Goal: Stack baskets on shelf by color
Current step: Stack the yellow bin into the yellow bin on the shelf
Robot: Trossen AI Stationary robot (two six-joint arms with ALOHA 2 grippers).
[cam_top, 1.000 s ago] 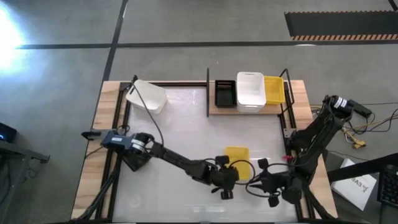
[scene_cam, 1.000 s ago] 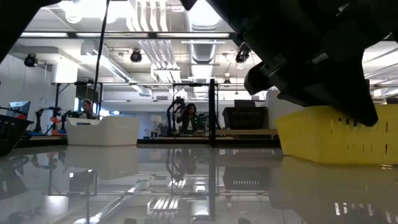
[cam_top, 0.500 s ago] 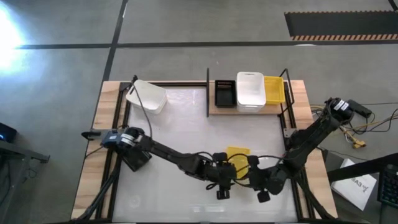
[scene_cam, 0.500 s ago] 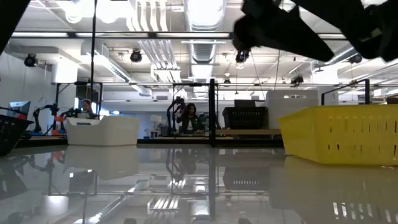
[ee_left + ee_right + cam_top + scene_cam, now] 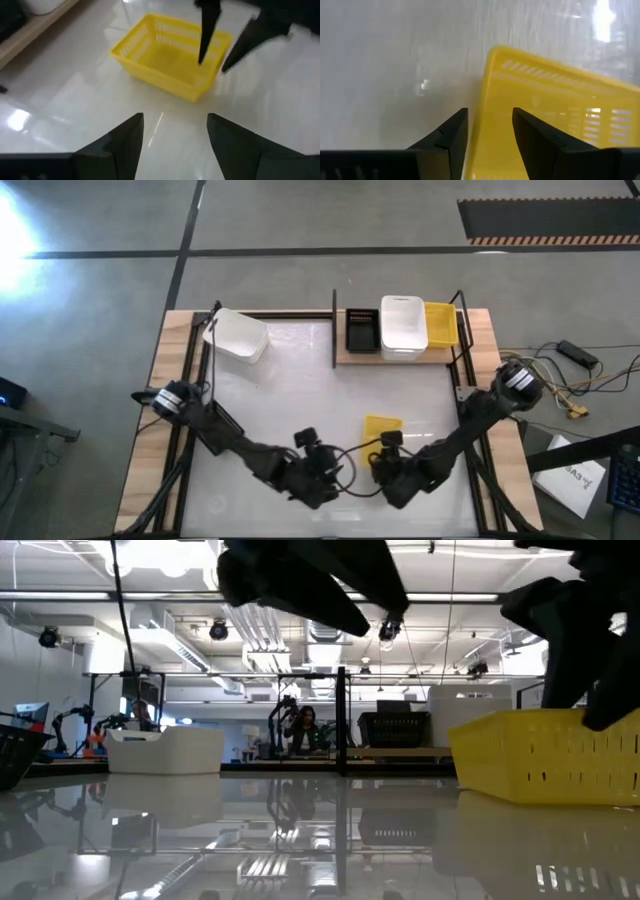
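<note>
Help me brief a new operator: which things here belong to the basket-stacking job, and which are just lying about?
Part of the job:
loose yellow basket, which the open right gripper straddles by one wall
white basket at the table's far left
shelf holding black, white and yellow baskets
open left gripper, empty

Lying about:
cables beyond the table's right edge

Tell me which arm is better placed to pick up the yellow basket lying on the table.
Right. The right gripper is open at the yellow basket, one wall between its fingers. The left gripper is apart from it.
</note>
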